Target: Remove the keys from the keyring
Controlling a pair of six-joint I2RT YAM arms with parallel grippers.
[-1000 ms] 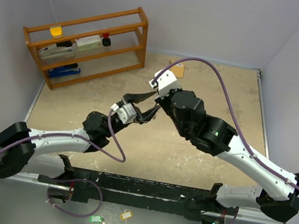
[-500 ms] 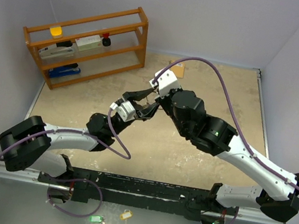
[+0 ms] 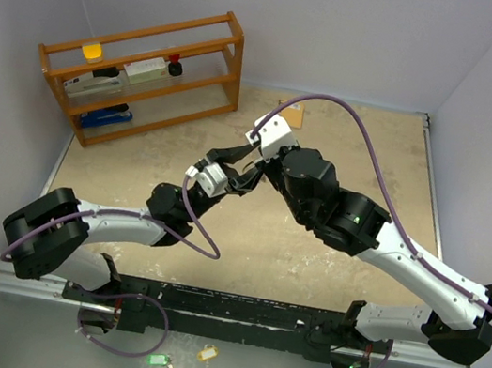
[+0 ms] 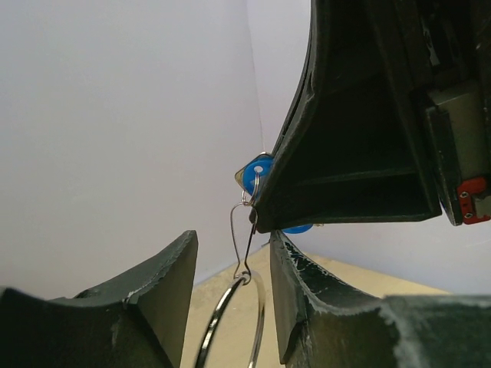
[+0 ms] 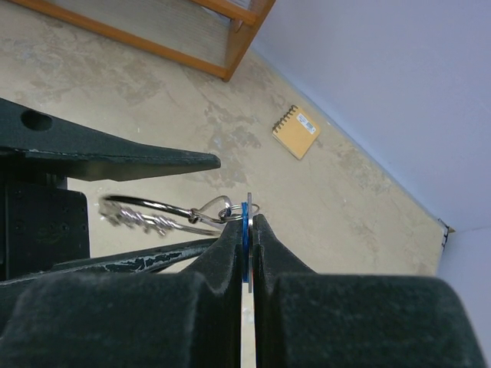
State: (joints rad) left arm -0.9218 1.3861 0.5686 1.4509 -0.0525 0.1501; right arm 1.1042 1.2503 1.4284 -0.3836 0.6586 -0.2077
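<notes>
- The right gripper (image 5: 245,223) has its fingers pressed together on the blue tag (image 4: 257,170), pinching it edge-on, well above the desk (image 3: 379,160).
- A small wire loop joins that tag to the keyring (image 5: 146,215) — its plain silver wire is twisted at the far end.
- The left gripper (image 4: 232,244) has its fingers a little apart with the ring in the gap; whether they clamp it cannot be told.
- A small notebook (image 5: 295,132) lies on the desk near the wall.

Keyring (image 4: 218,320) is shiny silver wire, blue tag (image 4: 252,175) glossy plastic, left gripper fingers (image 4: 165,291) matt black, kinda scuffed.
</notes>
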